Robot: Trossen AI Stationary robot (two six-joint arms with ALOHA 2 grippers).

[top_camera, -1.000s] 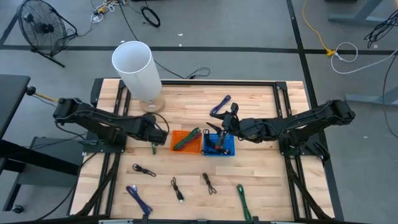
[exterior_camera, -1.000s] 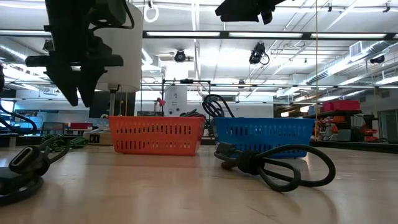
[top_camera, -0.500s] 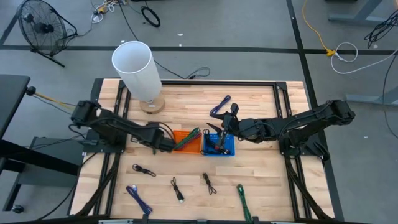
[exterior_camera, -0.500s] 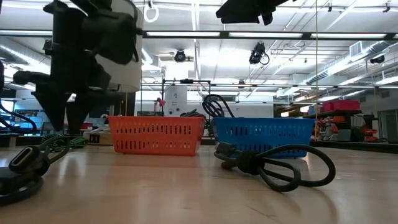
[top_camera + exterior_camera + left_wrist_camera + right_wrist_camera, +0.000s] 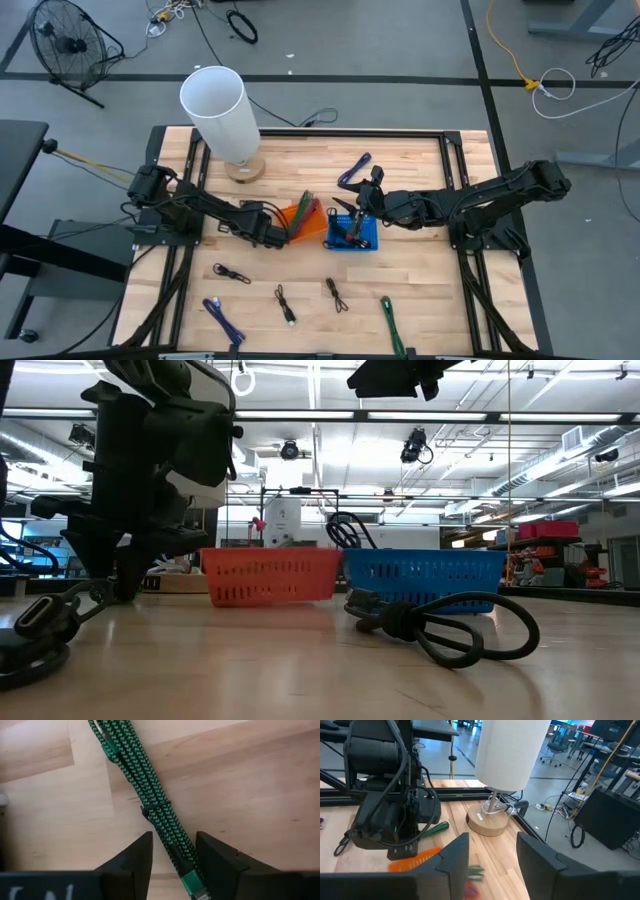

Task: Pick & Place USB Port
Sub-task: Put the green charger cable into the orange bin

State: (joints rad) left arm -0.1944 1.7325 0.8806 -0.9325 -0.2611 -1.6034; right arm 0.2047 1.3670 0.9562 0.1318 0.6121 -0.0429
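A green braided USB cable (image 5: 150, 795), tied in a bundle, lies flat on the wooden table left of the orange basket (image 5: 297, 222). My left gripper (image 5: 173, 835) points down over it, open, one finger on each side of the bundle near its connector end (image 5: 192, 885). In the low view its fingertips (image 5: 115, 590) reach the tabletop. The orange basket stands flat beside the blue basket (image 5: 352, 233), and another green cable (image 5: 308, 207) sticks out of it. My right gripper (image 5: 492, 840) hovers level above the blue basket, open, with nothing between its fingers. My left gripper comes at the green cable from above, its fingers across the bundle; I cannot tell whether a finger (image 5: 212, 857) touches the cable. The hand stands hard by the orange basket's left wall (image 5: 283, 228); the place where they meet is hidden by the hand.
A white lamp (image 5: 215, 105) on a round wooden base (image 5: 245, 168) stands far left. Loose black cables (image 5: 231, 272) (image 5: 285, 302) (image 5: 335, 293), a purple one (image 5: 224, 320) and a green one (image 5: 389, 316) lie along the near edge. Another purple cable (image 5: 352, 172) lies behind the blue basket.
My left gripper has come down and toward the table's right edge, tipping less steep, until its fingers stand around the green cable. The orange basket has slid toward the blue basket and turned.
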